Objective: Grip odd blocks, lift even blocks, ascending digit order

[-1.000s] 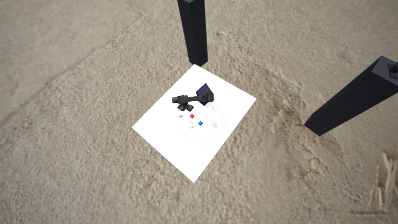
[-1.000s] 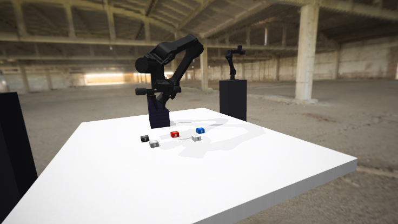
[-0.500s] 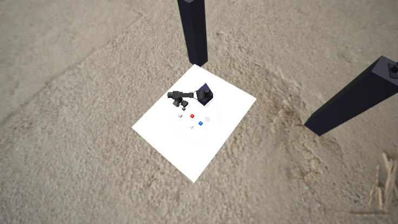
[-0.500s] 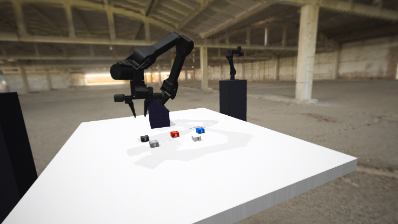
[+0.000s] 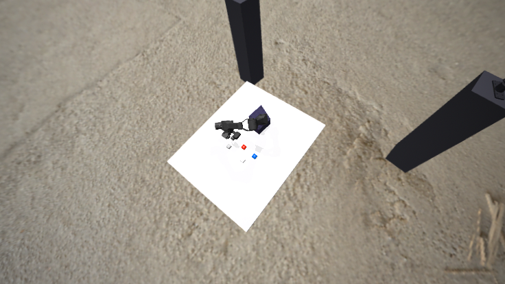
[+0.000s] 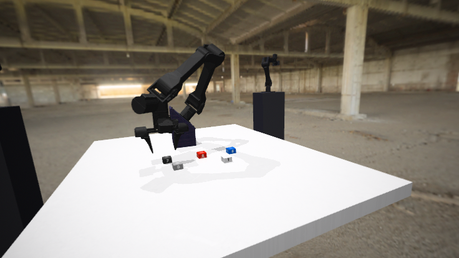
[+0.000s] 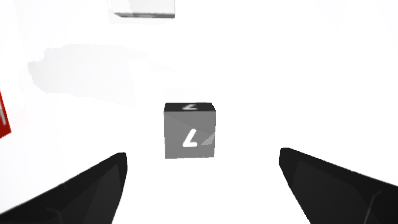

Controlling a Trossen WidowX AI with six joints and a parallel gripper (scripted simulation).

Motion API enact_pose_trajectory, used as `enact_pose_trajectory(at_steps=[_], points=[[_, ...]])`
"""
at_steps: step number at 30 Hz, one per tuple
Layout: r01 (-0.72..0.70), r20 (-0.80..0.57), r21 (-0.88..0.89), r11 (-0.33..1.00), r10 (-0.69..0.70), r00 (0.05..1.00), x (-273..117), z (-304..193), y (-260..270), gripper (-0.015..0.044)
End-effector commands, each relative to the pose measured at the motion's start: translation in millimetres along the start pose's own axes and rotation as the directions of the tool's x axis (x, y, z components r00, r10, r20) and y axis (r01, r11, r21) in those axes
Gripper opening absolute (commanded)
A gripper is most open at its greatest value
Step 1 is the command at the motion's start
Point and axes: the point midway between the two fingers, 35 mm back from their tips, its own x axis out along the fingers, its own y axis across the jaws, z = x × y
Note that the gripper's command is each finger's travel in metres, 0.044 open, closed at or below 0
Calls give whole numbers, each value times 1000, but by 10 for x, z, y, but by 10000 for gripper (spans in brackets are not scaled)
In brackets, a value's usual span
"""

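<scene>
The exterior view shows a broad white rectangular table (image 5: pixel 261 194) (image 6: pixel 192 218) beneath a black jointed robot arm (image 5: pixel 232 125) (image 6: pixel 189 70). Its black two-fingered gripper (image 5: pixel 231 136) (image 6: pixel 164 151) (image 7: pixel 205 157) is spread wide, holding nothing, above the table near a dark cubic block marked 7 (image 6: pixel 166 159) (image 7: pixel 190 134). Near that block sits a grey cube (image 5: pixel 228 146) (image 6: pixel 178 166) (image 7: pixel 145 7); red (image 5: pixel 243 147) (image 6: pixel 201 154) (image 7: pixel 4 117), blue (image 5: pixel 254 156) (image 6: pixel 231 149) and white (image 5: pixel 243 160) (image 6: pixel 226 159) cubes rest apart.

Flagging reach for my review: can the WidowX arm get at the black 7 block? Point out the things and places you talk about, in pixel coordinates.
Probably yes: its fingers (image 6: pixel 149 146) stand open above the black 7 block (image 6: pixel 166 159) (image 7: pixel 189 134), nothing visible between.
</scene>
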Motion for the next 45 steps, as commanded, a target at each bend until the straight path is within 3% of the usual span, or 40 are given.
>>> enact_pose_trajectory(at_steps=[1, 18, 29, 44, 45], points=[[-9, -4, 8, 1000, 9, 1000, 103, -20, 15, 400], [-11, -4, 8, 1000, 11, 1000, 347, -26, 26, 400], [-11, -4, 8, 1000, 11, 1000, 347, -26, 26, 120], [-11, -4, 8, 1000, 11, 1000, 347, -26, 26, 120], [-11, -4, 8, 1000, 11, 1000, 347, -26, 26, 146]])
